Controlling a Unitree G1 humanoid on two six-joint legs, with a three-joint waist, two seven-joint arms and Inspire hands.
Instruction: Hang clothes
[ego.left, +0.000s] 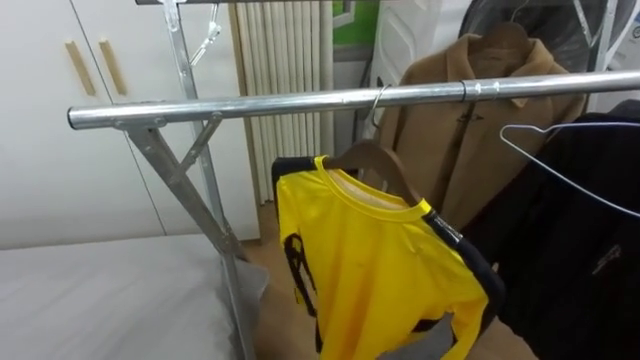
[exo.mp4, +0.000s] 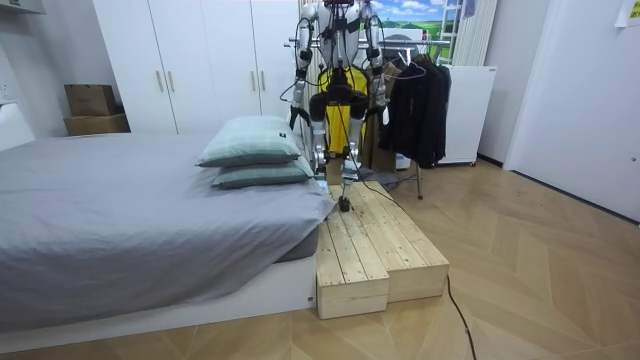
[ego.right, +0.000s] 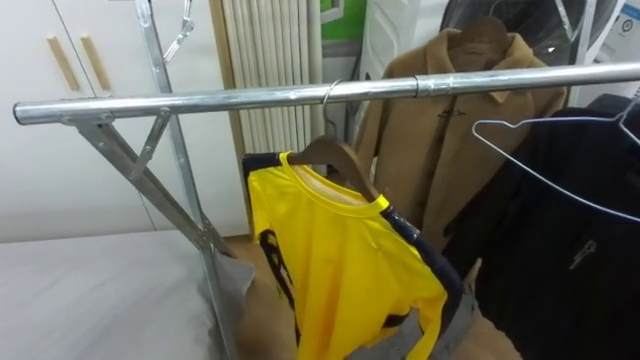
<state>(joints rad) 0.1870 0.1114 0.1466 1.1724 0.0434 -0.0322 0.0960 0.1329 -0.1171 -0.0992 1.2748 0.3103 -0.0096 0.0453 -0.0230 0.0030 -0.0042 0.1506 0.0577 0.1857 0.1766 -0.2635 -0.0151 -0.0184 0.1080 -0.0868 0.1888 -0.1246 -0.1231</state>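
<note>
Plainly the dark-trimmed yellow shirt (ego.left: 380, 260) hangs askew by a wooden hanger (ego.left: 370, 155) on the rail (ego.left: 300, 103), clear of the left hand (exo.mp4: 298, 112) and right hand (exo.mp4: 382, 98); neither grasps anything.

The rail (ego.left: 340, 98) crosses in front of me. The shirt (ego.left: 380, 270) hangs under it on a hanger (ego.left: 368, 158) hooked near the rail's middle. A coat (ego.left: 460, 120) hangs behind the rail, and a wire hanger (ego.left: 560, 165) is below its right part. The bed (ego.left: 100, 290) lies below its left end, with the wardrobe (ego.left: 50, 120) behind that end.
</note>
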